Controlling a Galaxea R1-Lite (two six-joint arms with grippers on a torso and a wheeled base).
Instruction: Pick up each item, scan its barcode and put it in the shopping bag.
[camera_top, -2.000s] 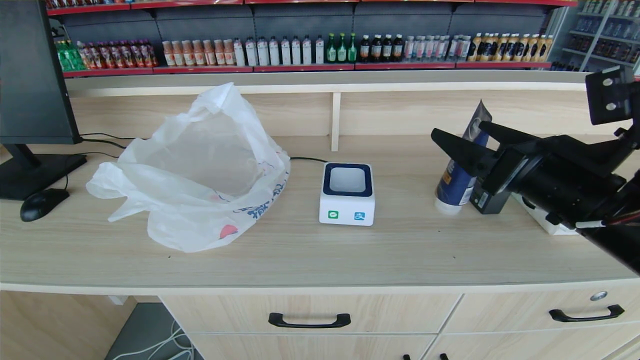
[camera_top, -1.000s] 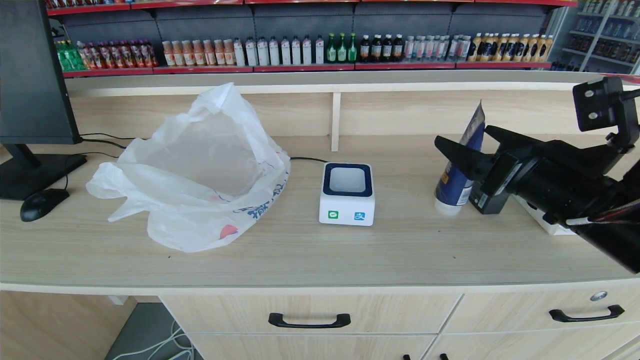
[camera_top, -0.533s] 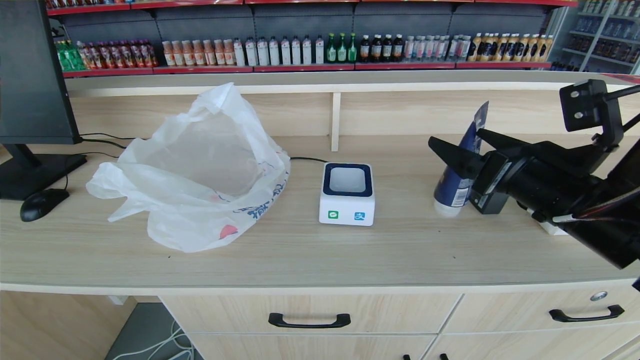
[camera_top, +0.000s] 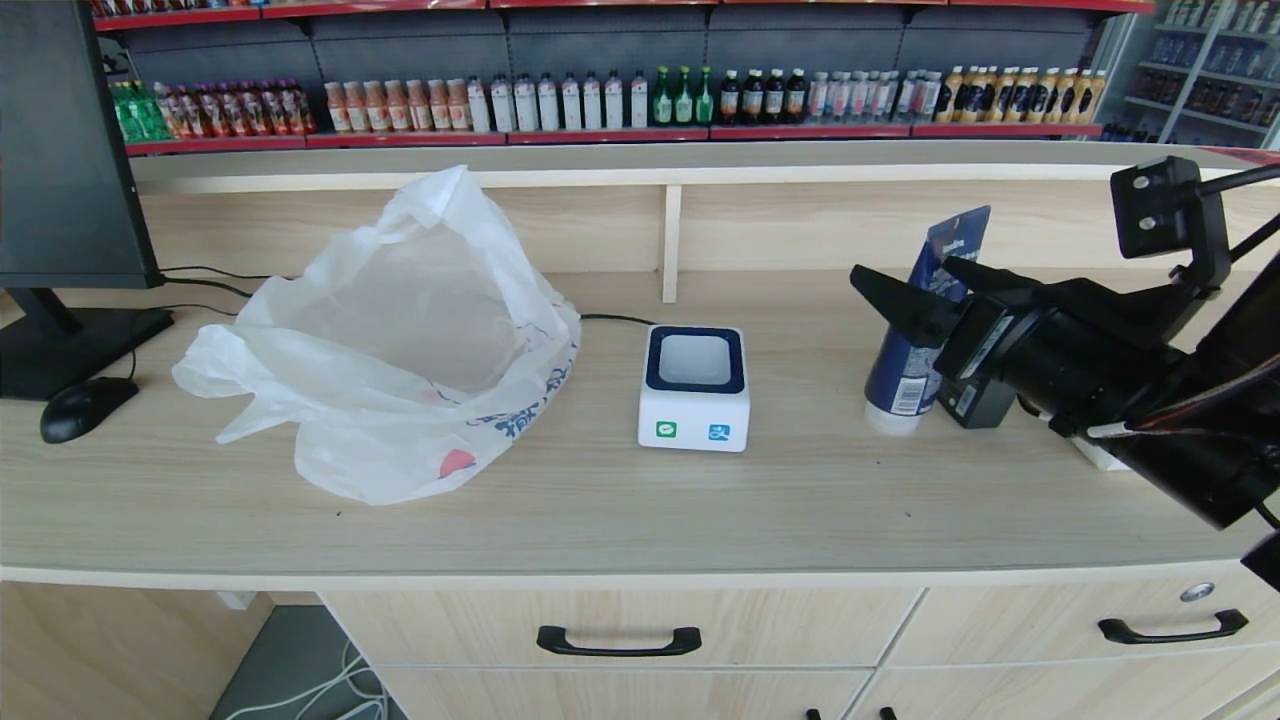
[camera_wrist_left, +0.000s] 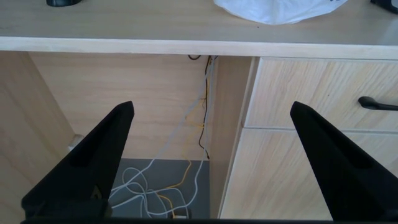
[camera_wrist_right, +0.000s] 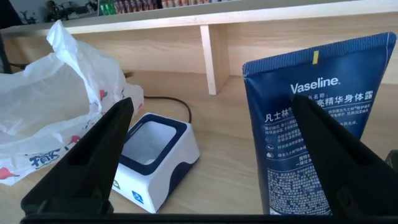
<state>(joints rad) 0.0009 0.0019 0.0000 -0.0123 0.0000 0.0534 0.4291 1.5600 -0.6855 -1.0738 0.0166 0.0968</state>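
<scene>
While the left gripper (camera_wrist_left: 211, 107) hangs with its fingers spread wide, below the edge of the counter (camera_wrist_left: 186, 31) and facing a tangle of cables (camera_wrist_left: 168, 186) on the floor, the goods lie on top of the counter. At the far left of the head view stands a dark monitor (camera_top: 60, 150), with a black mouse (camera_top: 85, 407) in front of it. Next comes the shopping bag (camera_top: 400, 340), white and crumpled, its mouth standing up toward the back wall. At the centre of the frame sits the white scanner (camera_top: 694, 385) with its dark blue rim, well apart from the bag. Toward the right, a blue tube (camera_top: 905, 370) stands upright on its white cap, with a small black box (camera_top: 975, 400) just beside it. The right gripper (camera_top: 903, 268) is open at the tube's upper half, both fingers in front of it; whether either one touches the tube I cannot tell. A white box (camera_top: 1095, 450) lies half hidden under that arm.
</scene>
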